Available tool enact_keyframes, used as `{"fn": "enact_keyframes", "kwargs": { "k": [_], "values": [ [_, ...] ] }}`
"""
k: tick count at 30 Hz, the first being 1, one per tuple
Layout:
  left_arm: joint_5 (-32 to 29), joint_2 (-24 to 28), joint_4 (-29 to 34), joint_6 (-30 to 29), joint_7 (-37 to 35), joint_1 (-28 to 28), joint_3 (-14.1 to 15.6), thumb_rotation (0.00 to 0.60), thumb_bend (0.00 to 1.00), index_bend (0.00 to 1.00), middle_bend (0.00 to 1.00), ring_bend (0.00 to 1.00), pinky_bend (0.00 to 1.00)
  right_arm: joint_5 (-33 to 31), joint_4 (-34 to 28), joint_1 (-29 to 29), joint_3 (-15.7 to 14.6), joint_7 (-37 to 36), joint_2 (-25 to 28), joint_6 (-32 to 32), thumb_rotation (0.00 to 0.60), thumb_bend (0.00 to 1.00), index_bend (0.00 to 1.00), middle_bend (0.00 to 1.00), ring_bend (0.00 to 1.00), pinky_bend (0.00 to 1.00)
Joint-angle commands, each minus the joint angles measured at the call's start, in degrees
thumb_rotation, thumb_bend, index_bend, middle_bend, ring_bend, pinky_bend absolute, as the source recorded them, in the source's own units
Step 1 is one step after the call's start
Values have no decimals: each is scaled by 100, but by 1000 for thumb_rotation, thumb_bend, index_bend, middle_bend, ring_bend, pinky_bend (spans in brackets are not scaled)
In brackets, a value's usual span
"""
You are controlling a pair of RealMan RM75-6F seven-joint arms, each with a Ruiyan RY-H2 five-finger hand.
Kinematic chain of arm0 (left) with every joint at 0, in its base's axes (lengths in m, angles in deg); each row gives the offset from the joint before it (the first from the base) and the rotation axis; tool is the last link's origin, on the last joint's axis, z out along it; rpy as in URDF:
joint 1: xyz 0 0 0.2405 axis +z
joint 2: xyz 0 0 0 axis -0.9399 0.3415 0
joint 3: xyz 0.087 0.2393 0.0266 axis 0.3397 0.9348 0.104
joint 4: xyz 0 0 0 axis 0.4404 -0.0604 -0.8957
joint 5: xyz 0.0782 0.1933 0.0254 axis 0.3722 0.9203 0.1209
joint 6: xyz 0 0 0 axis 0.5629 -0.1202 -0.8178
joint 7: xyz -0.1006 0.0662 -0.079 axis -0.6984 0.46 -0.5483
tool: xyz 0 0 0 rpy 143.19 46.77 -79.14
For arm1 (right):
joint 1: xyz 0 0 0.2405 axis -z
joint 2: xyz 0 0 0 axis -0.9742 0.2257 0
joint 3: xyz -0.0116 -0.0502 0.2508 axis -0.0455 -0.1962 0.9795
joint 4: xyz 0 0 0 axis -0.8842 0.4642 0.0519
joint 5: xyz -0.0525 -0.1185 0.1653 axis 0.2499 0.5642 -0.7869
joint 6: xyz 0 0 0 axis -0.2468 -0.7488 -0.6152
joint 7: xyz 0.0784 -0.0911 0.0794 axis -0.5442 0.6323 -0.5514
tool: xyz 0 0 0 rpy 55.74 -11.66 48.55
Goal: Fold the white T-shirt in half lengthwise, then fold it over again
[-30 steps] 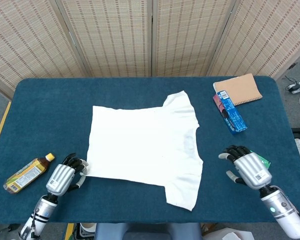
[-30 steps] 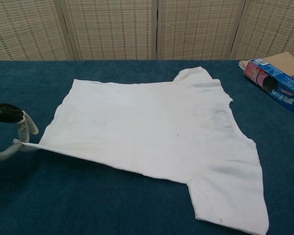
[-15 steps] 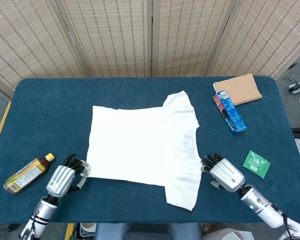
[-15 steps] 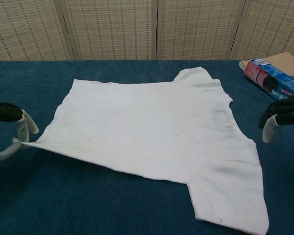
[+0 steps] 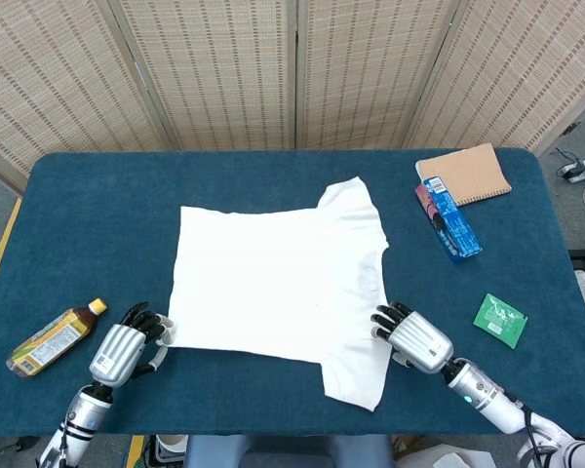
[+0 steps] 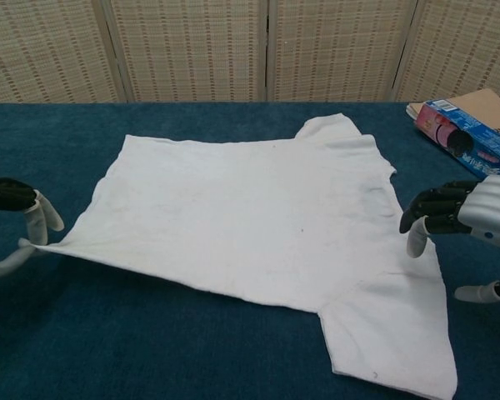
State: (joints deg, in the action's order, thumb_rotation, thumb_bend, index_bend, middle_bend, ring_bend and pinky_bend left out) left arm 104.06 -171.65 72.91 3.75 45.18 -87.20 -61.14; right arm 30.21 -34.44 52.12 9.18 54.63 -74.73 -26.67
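With the white T-shirt (image 5: pixel 278 288) flat on the worktop (image 5: pixel 97 205), my left hand (image 5: pixel 125 348) pinches its near hem corner while my right hand (image 5: pixel 414 336), fingers curled and empty, must next grip the near sleeve edge to start the lengthwise fold.

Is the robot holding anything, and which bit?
Left robot hand pinches the white T-shirt by its near bottom corner. Right robot hand holds nothing yet.
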Motion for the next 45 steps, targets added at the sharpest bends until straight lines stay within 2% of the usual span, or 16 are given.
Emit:
{"fn": "enact_keyframes", "kwargs": {
  "k": [1,24,45],
  "values": [
    [1,-1,-5,9,-2,3,4,600,458,797,370,288,124,35,184,16,-93,-64,-99,-120,600,0,411,282,177,248],
    [33,13,-17,37,-7,19,22,600,458,797,370,288,124,136,1332,-86,-383,-202,-712,-524,600,0,411,262,164,234],
    [12,-40,-130,59,-115,47,29,600,459,797,370,288,124,103,1925,-225,-464,-467,-1084,-846,600,18,411,263,164,234]
  ]
}}
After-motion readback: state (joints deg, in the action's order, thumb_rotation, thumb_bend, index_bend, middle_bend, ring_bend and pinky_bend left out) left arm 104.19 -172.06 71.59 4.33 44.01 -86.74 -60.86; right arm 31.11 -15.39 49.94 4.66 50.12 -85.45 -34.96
